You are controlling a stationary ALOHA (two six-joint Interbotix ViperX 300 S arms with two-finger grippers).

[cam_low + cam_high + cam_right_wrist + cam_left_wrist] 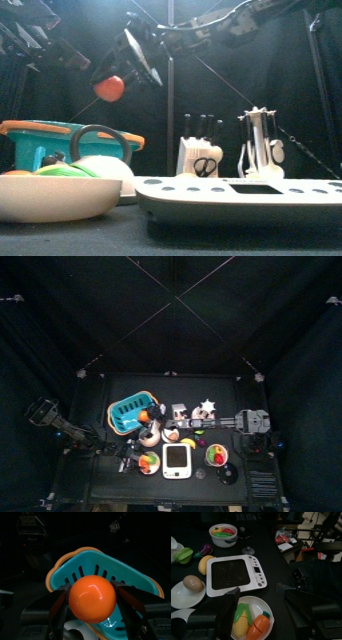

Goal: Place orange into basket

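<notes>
At the counter's (pixel 80 240) near edge stands a white bowl (pixel 54 195) of toy produce, and to its right lies a white induction cooktop (pixel 241 195) with a dark top. Behind the cooktop are a white knife block (pixel 201 158) and a white rack of utensils (pixel 261 150). Behind the bowl, on the left, sits the teal basket (pixel 54 140) with its orange handle. The orange (pixel 92 598) hangs in the air above the basket, pinched on both sides between the jaws of the right end effector (pixel 93 599), whose arm reaches across from the right. The left end effector (pixel 258 612) hovers low over a white plate (pixel 254 619) holding toy corn and a carrot; its jaws stand spread with nothing between them.
</notes>
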